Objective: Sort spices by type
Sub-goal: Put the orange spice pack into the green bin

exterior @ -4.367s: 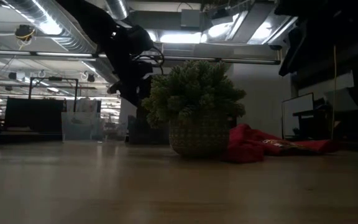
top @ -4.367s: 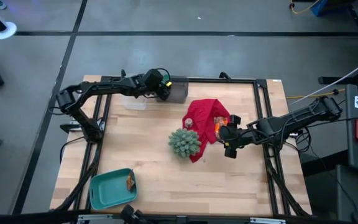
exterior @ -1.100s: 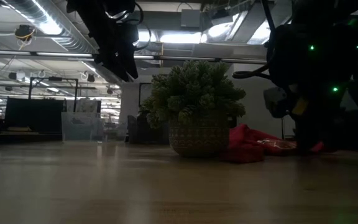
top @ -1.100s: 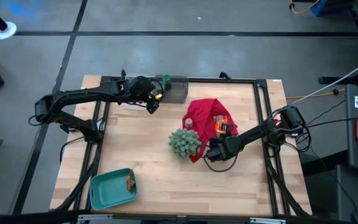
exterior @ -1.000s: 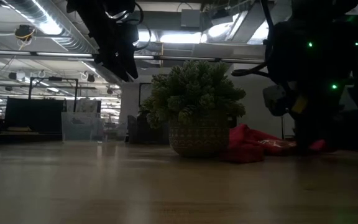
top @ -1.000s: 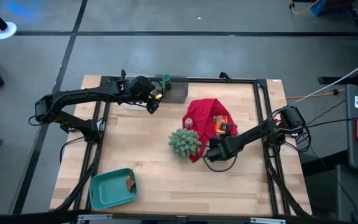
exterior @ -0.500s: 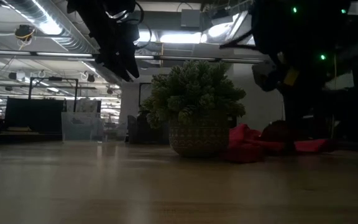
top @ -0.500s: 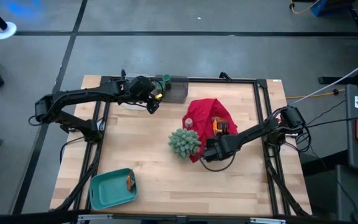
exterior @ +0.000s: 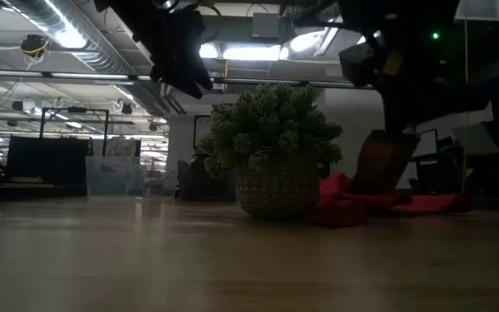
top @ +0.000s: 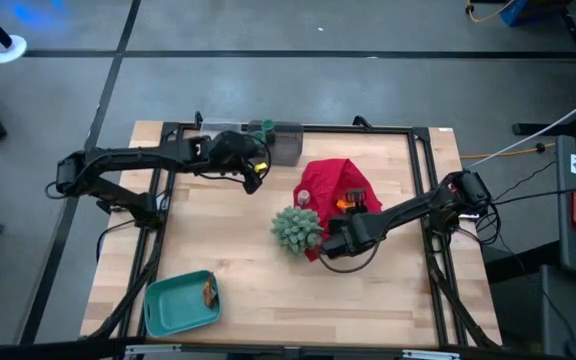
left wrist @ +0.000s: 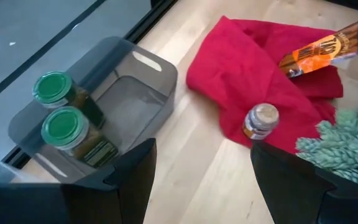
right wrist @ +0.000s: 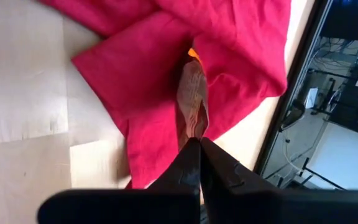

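A red cloth (top: 330, 190) lies crumpled right of the table's middle, beside a spiky green plant (top: 296, 228). My right gripper (top: 344, 216) is over the cloth, shut on an orange-brown spice packet (right wrist: 192, 93). A tan-lidded jar (left wrist: 260, 121) stands at the cloth's edge. Two green-lidded jars (left wrist: 61, 112) stand in a grey bin (left wrist: 138, 65) at the far edge. My left gripper (top: 256, 172) hovers open near that bin, touching nothing. My right gripper pinches the packet's upper end (right wrist: 195, 132) between its two fingers, coming slantwise from above. The packet (exterior: 382, 162) hangs below the fingers, tilted, its lower end close over the red cloth (exterior: 405, 204). Whether that end is clear of the cloth I cannot tell.
A teal tray (top: 173, 310) with a brown packet (top: 209, 293) in it sits at the near left corner. The plant's basket pot (exterior: 275, 191) stands just left of the cloth. Bare wood spreads across the table's middle and near side.
My right gripper has come down, shut on the packet, and has drawn its upper end up from the red cloth until it hangs tilted under the fingers. The cloth has shifted a little there. My left gripper has swung slightly toward the cloth, still open.
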